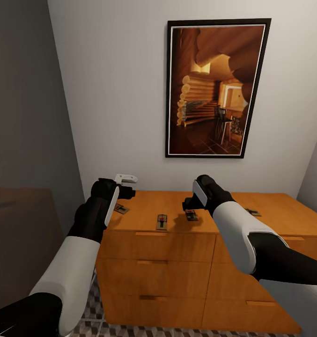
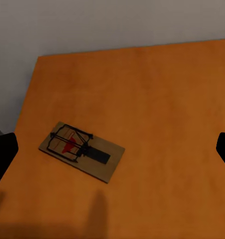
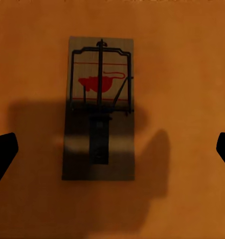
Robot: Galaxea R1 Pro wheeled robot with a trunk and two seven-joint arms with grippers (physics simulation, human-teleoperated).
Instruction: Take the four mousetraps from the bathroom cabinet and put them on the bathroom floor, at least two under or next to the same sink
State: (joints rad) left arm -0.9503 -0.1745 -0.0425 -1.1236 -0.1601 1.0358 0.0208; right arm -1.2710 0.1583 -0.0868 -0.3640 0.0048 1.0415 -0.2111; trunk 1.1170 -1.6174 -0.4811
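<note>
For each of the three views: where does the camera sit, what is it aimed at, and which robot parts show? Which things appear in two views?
Head view: on the head, looking forward and down at the cabinet and wall picture; both arms, left gripper, right gripper.
Left wrist view: above the cabinet top, aimed at the leftmost mousetrap; dark fingertips at both edges.
Right wrist view: straight above the third mousetrap; fingertips at the edges.
Shared: each wrist's trap appears in the head view.

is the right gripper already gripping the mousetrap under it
No: in the right wrist view the mousetrap lies flat on the cabinet top, with the right gripper open, its fingertips well clear of the board.
</note>
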